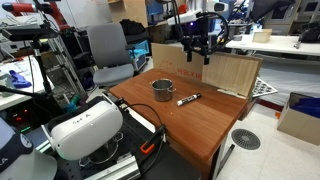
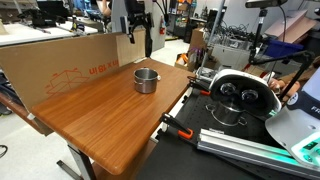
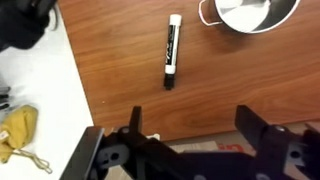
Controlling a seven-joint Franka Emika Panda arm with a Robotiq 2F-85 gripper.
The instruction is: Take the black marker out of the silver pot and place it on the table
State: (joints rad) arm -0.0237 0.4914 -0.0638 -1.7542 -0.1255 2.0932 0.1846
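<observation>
The black marker [image 3: 172, 50] lies flat on the reddish-brown table [image 3: 110, 70], outside and beside the silver pot [image 3: 255, 12]. In an exterior view the marker [image 1: 188, 99] lies just next to the pot [image 1: 162, 90] on the table [image 1: 200, 125]. The pot [image 2: 146, 80] also shows on the table [image 2: 100, 120]; I cannot make out the marker in that view. My gripper [image 3: 192, 125] is open and empty. It hangs high above the table's back edge in both exterior views [image 1: 198, 45] [image 2: 140, 38], well apart from marker and pot.
A pale plywood board [image 1: 235, 72] and a cardboard panel [image 2: 70, 65] stand along the table's back edge. A white headset [image 1: 85, 125] [image 2: 240, 95] sits on equipment beside the table. A grey chair [image 1: 108, 50] stands behind. A yellow object [image 3: 18, 130] lies on the floor.
</observation>
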